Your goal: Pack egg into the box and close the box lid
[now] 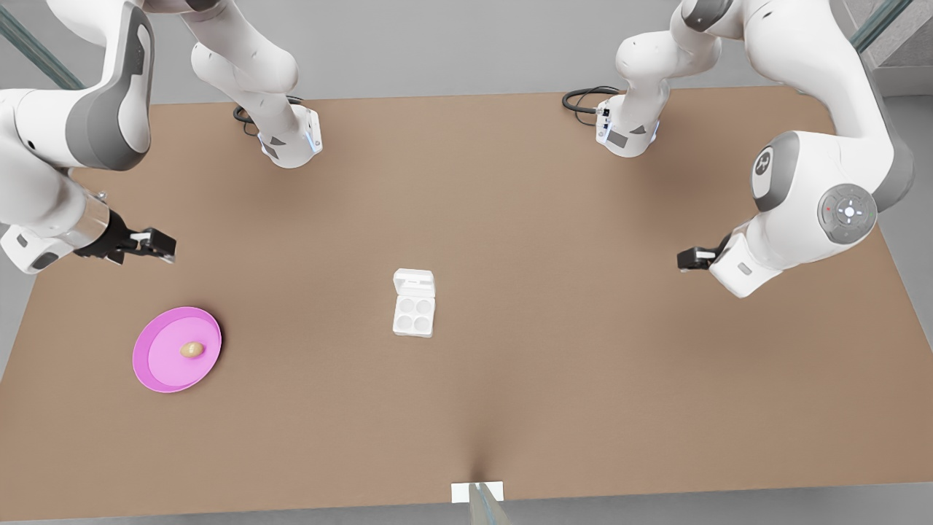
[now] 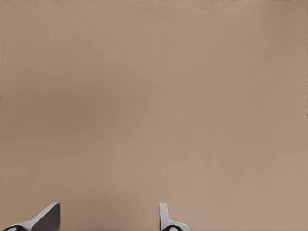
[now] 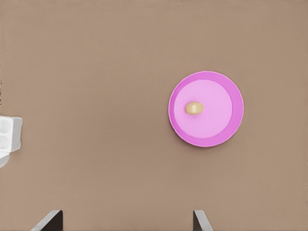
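Brown tabletop (image 1: 510, 219) carries three things. A round pink plate (image 1: 157, 372) lies toward the front view's left, and a tiny tan-beige oval egg (image 1: 192, 350) rests at its centre. Near the middle of the table, well apart from the plate, sits a small white plastic egg carton, the box (image 1: 414, 316), with four round hollows in its tray, all vacant. The box lid (image 1: 414, 281), a flat white flap with a raised rim, stands open, tilted up behind the tray, joined to it along one edge.

The right gripper (image 1: 162, 246) hangs above the table on the front view's left, beyond the plate and apart from it. In the right wrist view its fingers (image 3: 50, 220) are spread wide with nothing between them, the plate (image 3: 175, 125) and egg (image 3: 194, 108) lie on the table ahead, and a corner of the box (image 3: 10, 134) sits at the frame edge.

The left gripper (image 1: 689, 259) hangs on the front view's right, well apart from the box. In the left wrist view its fingers (image 2: 48, 217) are likewise spread apart and hold nothing, over bare brown surface (image 2: 154, 96).
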Robot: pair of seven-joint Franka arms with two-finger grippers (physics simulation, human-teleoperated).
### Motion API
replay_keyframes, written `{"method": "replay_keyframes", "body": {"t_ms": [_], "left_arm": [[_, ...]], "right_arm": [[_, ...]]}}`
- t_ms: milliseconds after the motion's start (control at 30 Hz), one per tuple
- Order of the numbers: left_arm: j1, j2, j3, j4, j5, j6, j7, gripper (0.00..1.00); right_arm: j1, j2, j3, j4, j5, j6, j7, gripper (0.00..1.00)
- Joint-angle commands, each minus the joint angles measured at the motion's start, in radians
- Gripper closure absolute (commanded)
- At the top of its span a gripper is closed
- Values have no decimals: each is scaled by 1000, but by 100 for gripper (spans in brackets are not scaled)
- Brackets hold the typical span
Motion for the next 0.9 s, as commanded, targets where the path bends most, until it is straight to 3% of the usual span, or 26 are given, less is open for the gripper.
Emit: {"method": "replay_keyframes", "body": {"t_ms": [0, 200, 433, 467, 567, 600, 633, 667, 767, 800, 867], "left_arm": [[-4, -2, -3, 1, 0, 71, -114, 0], [-5, 82, -6, 35, -4, 79, -98, 0], [-8, 82, -1, 33, 7, 64, -109, 0], [-2, 81, -1, 32, 5, 58, -98, 0], [-2, 81, -1, 30, 3, 56, -109, 0], [-2, 81, -1, 29, 3, 56, -109, 0], [-2, 81, -1, 29, 3, 56, -109, 0], [-2, 81, -3, 29, 3, 56, -109, 0], [-2, 81, -3, 27, 0, 56, -111, 0], [-2, 81, -3, 30, 2, 45, -108, 0], [-1, 79, -3, 29, -1, 39, -105, 0]], "right_arm": [[10, 0, -1, 0, 0, 55, -35, 0], [-1, 131, -2, 14, -3, 107, -37, 0], [-12, 483, -14, 141, -7, 154, 20, 0], [-9, 542, -16, 148, -42, 251, 31, 0], [-61, 608, -16, 143, -48, 299, 17, 0], [-41, 583, -5, 31, -66, 456, 32, 0], [-32, 463, 9, -178, -71, 632, 31, 0], [-36, 380, 16, -286, -71, 676, 17, 0], [-65, 397, 18, -263, -132, 648, -26, 0], [-113, 385, 27, -311, -247, 714, -118, 0], [-165, 397, 55, -343, -253, 791, -121, 0]]}}
